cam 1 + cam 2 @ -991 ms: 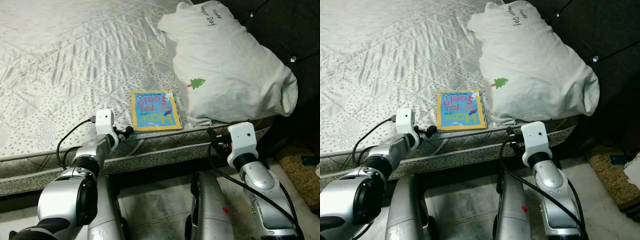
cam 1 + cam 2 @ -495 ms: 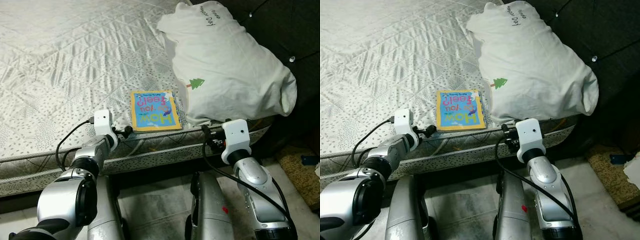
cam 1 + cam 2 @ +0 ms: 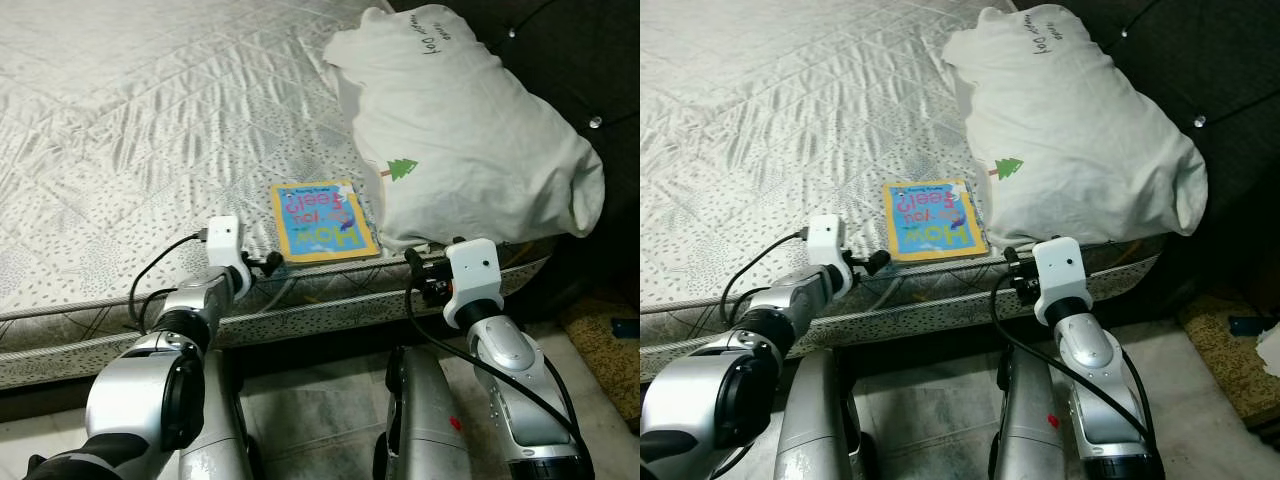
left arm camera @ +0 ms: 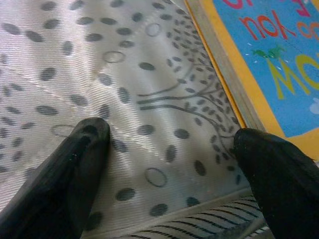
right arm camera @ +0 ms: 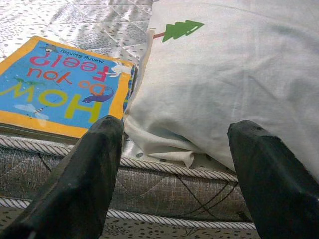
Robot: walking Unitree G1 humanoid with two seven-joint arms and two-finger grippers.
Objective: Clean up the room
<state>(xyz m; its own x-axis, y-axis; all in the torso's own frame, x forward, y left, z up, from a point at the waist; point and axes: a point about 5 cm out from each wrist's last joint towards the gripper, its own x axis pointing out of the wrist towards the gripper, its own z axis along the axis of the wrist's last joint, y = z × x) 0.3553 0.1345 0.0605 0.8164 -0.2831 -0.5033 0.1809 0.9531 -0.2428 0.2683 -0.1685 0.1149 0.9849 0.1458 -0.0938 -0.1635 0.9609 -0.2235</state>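
Far left, left arm bent at the elbow and reaching forward, wrist camera block up, left tool point(image 4: 169, 149) spread wide over the dotted mattress point(image 3: 120, 130) near the bed's front edge, gripping nothing, one finger close to the corner of the book point(image 3: 324, 220). Compared with a second ago, nudged a little toward the book, the whole scene also shifted slightly rightward as the head turned. Next, the book itself: thin, flat on the mattress just inside the front edge, blue cover with an orange-yellow border, big colourful letters reading "How Do You Feel?" upside down from the robot's side, its right edge tucked against the pillow. Then the pillow point(image 3: 470, 130): large, white, crumpled, small green tree printed low on its near face, dark writing near its top, leaning toward the dark headboard point(image 3: 570, 60) and slightly overhanging the bed's corner. Further right, right arm raised from below, forearm angled up and inward, right tool point(image 5: 174, 149) wide open and empty, level with the mattress's piped side seam, aimed at the gap where pillow meets book. Since a second ago, moved slightly leftward along the bed edge. At lower right, a patch of brownish rug point(image 3: 605, 350) on the floor.
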